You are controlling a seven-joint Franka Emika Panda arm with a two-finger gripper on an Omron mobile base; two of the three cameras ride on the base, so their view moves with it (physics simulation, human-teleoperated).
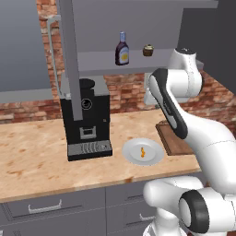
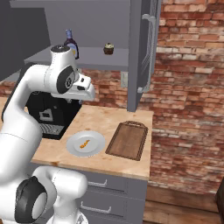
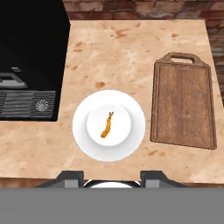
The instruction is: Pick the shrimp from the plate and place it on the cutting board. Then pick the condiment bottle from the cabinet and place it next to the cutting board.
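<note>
- One round white plate [image 3: 89, 144] sits on the counter [image 3: 131, 52], and in its middle lies one small orange shrimp [image 3: 106, 125].
- One dark wooden cutting board [image 3: 183, 107] lies bare on the counter just beside the plate, not touching it.
- One black coffee machine [image 1: 86, 120] stands on the plate's other side.
- Above the plate, the open grey cabinet [image 1: 101, 61] holds two things on its shelf: one dark condiment bottle [image 1: 122, 49] with a blue cap, upright, and one small brown cupcake [image 1: 148, 50] near it.
- The pincer [image 3: 111, 177] hangs well above the plate with its two tips apart, gripping nothing.
</note>
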